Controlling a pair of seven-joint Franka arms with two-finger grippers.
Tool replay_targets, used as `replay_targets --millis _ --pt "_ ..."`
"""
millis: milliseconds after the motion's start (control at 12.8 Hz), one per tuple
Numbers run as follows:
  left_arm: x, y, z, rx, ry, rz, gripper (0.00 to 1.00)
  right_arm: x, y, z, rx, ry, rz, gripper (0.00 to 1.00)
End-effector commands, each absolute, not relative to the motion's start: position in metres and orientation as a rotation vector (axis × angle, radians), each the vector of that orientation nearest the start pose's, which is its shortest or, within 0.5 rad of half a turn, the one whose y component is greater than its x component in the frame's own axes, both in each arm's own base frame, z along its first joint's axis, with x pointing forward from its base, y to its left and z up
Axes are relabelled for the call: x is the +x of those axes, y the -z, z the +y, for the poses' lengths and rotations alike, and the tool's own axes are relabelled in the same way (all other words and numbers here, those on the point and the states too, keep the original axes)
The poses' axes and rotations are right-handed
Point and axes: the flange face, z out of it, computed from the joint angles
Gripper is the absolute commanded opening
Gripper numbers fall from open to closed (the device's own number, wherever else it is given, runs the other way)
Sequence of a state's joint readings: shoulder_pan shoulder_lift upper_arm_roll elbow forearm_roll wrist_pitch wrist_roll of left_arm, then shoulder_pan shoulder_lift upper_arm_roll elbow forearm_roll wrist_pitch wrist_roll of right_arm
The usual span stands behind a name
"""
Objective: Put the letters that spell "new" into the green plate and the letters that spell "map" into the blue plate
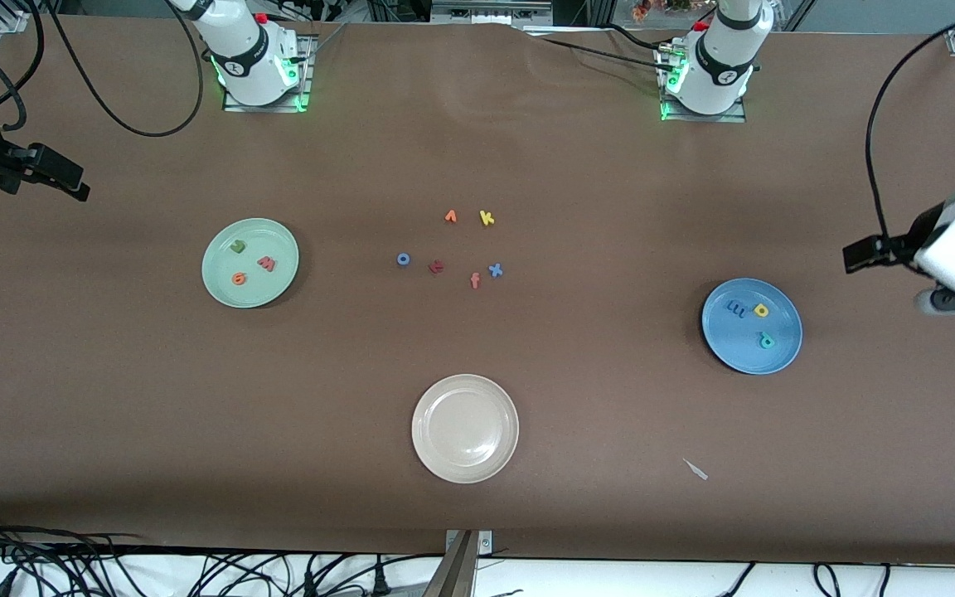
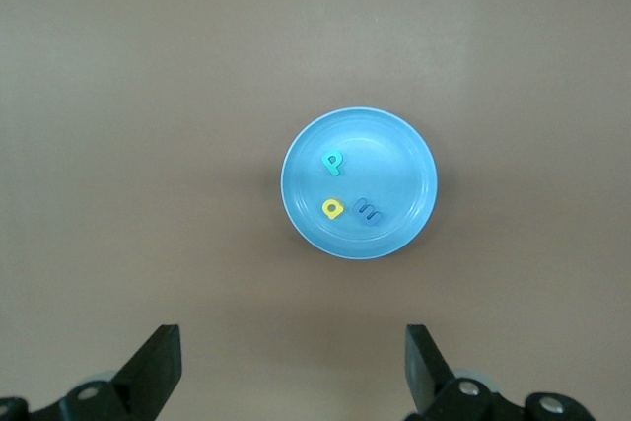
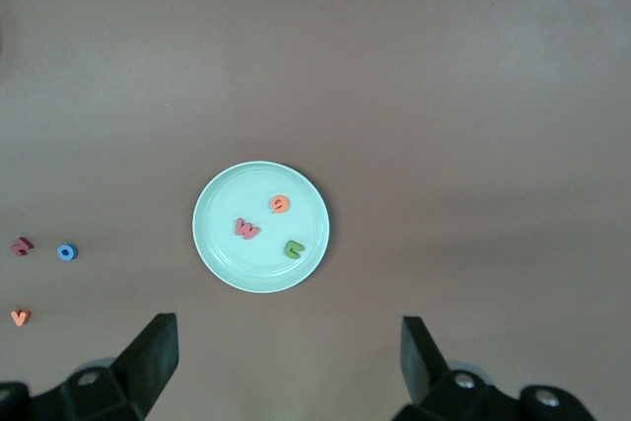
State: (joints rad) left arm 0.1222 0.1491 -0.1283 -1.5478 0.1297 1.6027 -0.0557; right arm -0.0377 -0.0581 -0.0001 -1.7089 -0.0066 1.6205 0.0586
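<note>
1. I see my green plate toward the right arm's end of the table. The green "n", the orange "e" and the red "w" all lie flat inside it, a little apart from each other. That spells "new", so I think this half of the job is done.

2. My blue plate sits toward the left arm's end of the table. The blue "m", the yellow "a" and the teal "p" lie inside it. That spells "map", so I think this half is done too.

3. My right gripper hangs high in the air, off to the side of the green plate toward the table's end. Its two fingers are spread wide and hold nothing. I think it is up there so it cannot bump the letters.

4. My left gripper hangs high, off to the side of the blue plate toward the table's other end. Its fingers are spread wide too, and there is nothing between them.

5. The spare letters are in the middle of the table: the orange letter, the yellow "k", the blue "o", the dark red zigzag, the salmon "f" and the blue "x". They belong to no word, so I would leave them.

6. The cream plate is nearer the front camera and has nothing in it. It is not needed.
</note>
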Motion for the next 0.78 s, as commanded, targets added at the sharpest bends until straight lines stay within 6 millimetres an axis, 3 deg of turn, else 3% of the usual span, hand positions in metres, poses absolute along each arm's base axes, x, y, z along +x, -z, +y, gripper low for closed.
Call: replay_targets --millis 0,156,390,701 --pt "0.569 -0.587 -0.002 -3.098 -0.055 -0.034 1.0 0.536 -0.599 -0.019 -3.147 -0.046 0.14 1.0" --pt "0.562 -0.593 -0.009 -3.123 -0.08 -0.032 1.0 0.536 -0.599 -0.019 -3.147 -0.046 0.139 1.0" --pt "0.555 -0.588 0.004 -3.122 -0.177 0.002 1.0 0.536 -0.599 -0.02 -3.145 -0.048 0.144 1.0" --pt "0.552 -0.588 0.006 -3.121 -0.214 0.067 1.0 0.535 -0.599 -0.02 -3.147 -0.051 0.144 1.0"
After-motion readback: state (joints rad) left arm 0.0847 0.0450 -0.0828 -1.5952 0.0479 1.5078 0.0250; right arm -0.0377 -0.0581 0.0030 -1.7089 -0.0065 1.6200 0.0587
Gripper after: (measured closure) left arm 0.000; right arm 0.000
